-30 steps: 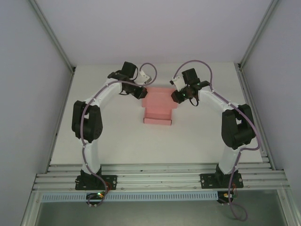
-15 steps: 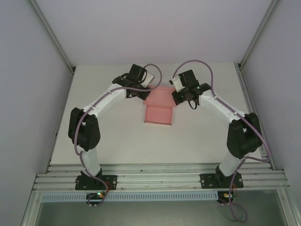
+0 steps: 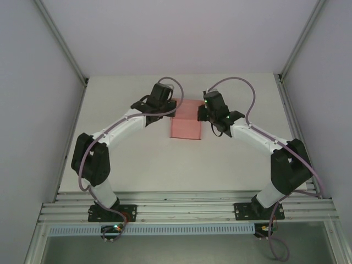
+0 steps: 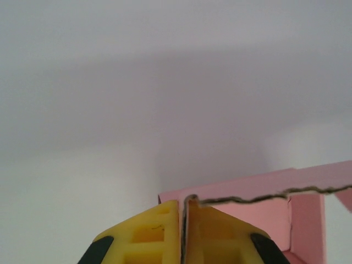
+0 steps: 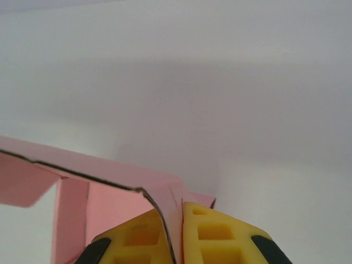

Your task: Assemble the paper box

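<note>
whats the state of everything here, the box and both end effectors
paper box, partly folded, panels standing up, pinched on both sides
left end effector, shut on the paper box's edge
right end effector, shut on the paper box's edge

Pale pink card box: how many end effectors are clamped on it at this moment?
2. The left end effector pinches the left-hand edge of the pale pink card box; the right end effector pinches its right-hand edge.
</note>
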